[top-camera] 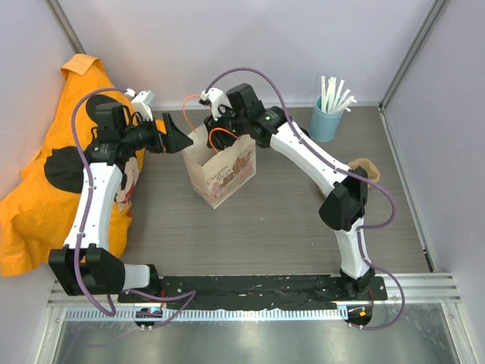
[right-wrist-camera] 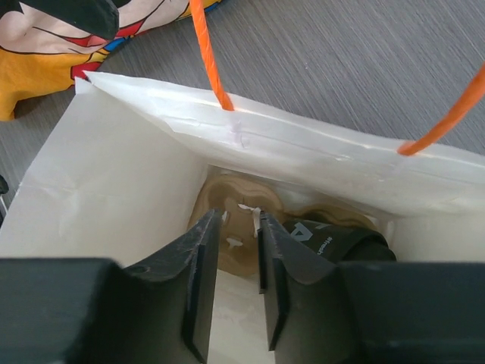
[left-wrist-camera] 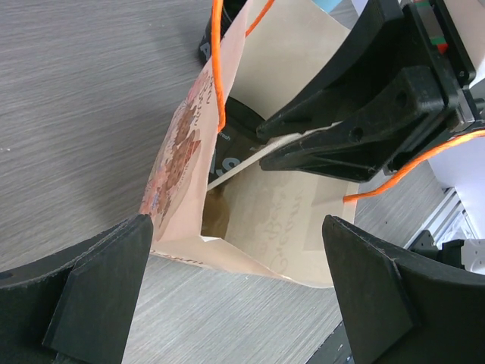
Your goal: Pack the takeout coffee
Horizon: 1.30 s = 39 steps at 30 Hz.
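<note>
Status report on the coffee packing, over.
Left gripper jaws open, by paper bag. Right gripper in bag, jaws parted, empty. Coffee cup inside bag. Nothing blocking.

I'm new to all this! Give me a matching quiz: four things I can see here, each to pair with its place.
1 takeout coffee
2 straw cup
3 orange cloth
4 left gripper

a back right of the table
b beside the paper bag, jaws wide
c inside the paper bag
d along the left wall

Pairs: 1-c, 2-a, 3-d, 4-b
</note>
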Tool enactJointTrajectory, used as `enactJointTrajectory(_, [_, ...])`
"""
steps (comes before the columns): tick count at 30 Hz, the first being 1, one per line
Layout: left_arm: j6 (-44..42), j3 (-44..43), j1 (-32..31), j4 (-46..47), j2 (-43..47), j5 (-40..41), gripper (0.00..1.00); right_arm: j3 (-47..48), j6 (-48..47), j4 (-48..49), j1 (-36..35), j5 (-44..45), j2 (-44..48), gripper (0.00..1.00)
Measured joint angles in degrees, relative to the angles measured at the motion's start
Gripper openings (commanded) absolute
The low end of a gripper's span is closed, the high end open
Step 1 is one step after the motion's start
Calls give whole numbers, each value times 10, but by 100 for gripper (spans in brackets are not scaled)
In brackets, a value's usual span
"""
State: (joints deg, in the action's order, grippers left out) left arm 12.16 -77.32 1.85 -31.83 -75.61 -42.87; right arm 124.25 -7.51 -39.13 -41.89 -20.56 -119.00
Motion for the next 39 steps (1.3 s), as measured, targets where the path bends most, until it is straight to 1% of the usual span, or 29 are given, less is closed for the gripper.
enactJointTrajectory(3, [2, 3, 1, 2, 0, -2, 100, 0, -2, 0, 0, 1, 0, 47])
enactJointTrajectory(13, [9, 4, 1, 4, 0, -5, 100, 12, -12, -1, 0, 6, 1, 59])
enactJointTrajectory(16, [9, 4, 1, 4, 0, -5, 100, 23, -14, -3, 0, 8, 4, 61])
enactJointTrajectory(27, [9, 4, 1, 5, 0, -7, 100, 60, -24, -8, 0, 30, 45, 63])
enactJointTrajectory(32, [9, 4, 1, 7, 0, -6, 100, 83, -31, -9, 10, 65, 58, 63])
enactJointTrajectory(35, [9, 4, 1, 7, 0, -5, 100, 87, -31, -4, 30, 87, 66, 62])
enactJointTrajectory(39, [9, 4, 1, 7, 0, -2, 100, 87, -31, 6, 77, 102, 70, 61])
